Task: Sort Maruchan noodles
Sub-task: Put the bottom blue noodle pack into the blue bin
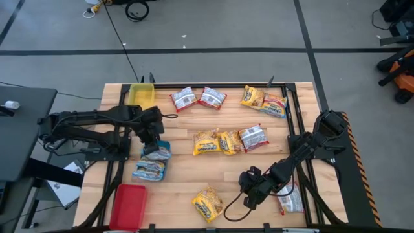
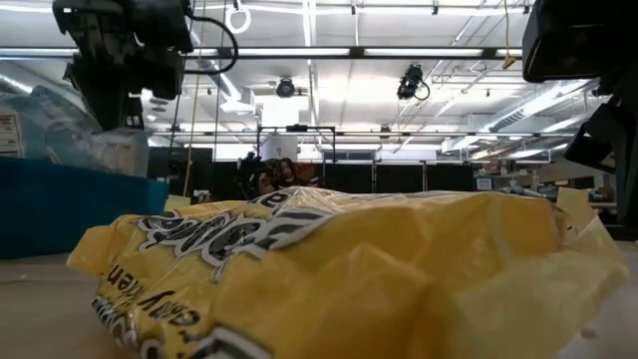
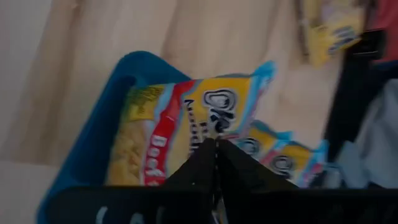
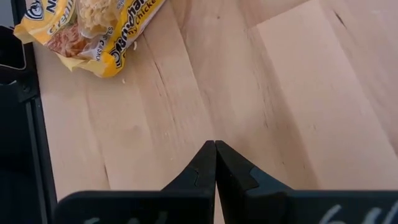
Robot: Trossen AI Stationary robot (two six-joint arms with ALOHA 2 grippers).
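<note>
Ramen packets [image 1: 227,141] are seen scattered over the wooden table [image 1: 187,178], the left gripper [image 1: 153,141] held above a blue tray [image 1: 162,147], the right gripper [image 1: 249,188] near a yellow packet [image 1: 208,203].

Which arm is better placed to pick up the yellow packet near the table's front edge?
Right. The right gripper hovers empty, fingers shut, just beside the yellow packet. The left gripper is across the table over the blue tray, at a blue-edged packet.

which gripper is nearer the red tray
Left. The left gripper is above the blue tray, a short way from the red tray; the right gripper sits farther across the table.
</note>
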